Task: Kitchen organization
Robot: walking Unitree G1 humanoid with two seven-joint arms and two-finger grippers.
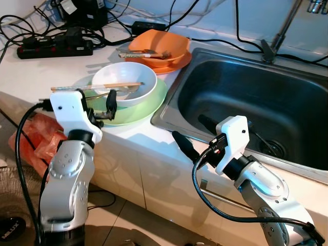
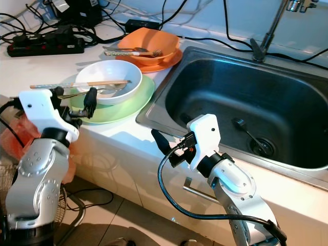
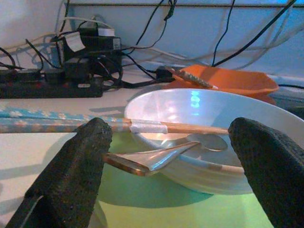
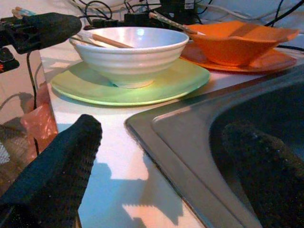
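Hanging over the front edge of the white counter [image 1: 31, 77], the left gripper [image 1: 105, 110] has its two fingers spread, tips just at the rim of the green plate [image 1: 146, 110]; in the left wrist view the spoon's [image 3: 161, 154] handle end pokes out between them, untouched. One white bowl [image 1: 125, 82] sits on that plate, with the spoon inside and a pair of chopsticks [image 1: 97, 86] laid across its rim, their far ends reaching out past the bowl toward the counter's left. Behind it stands one orange bowl [image 1: 159, 46] on an orange plate [image 1: 177, 64], holding more cutlery whose kind is hard to make out. The right gripper [image 1: 197, 134] hovers at the sink's [image 1: 246, 92] near-left corner, fingers apart, one over the counter strip and one over the basin. A dark utensil [image 2: 246, 130] lies near the drain [image 1: 274, 148], partly hidden by the right wrist in the left eye view. A power strip [image 1: 56, 48] and tangled cables crowd the back of the counter, and the tap [image 1: 279, 36] is cut off at the top. Below the counter's edge on the left, something orange-red [image 1: 38, 141] lies half hidden behind the left arm
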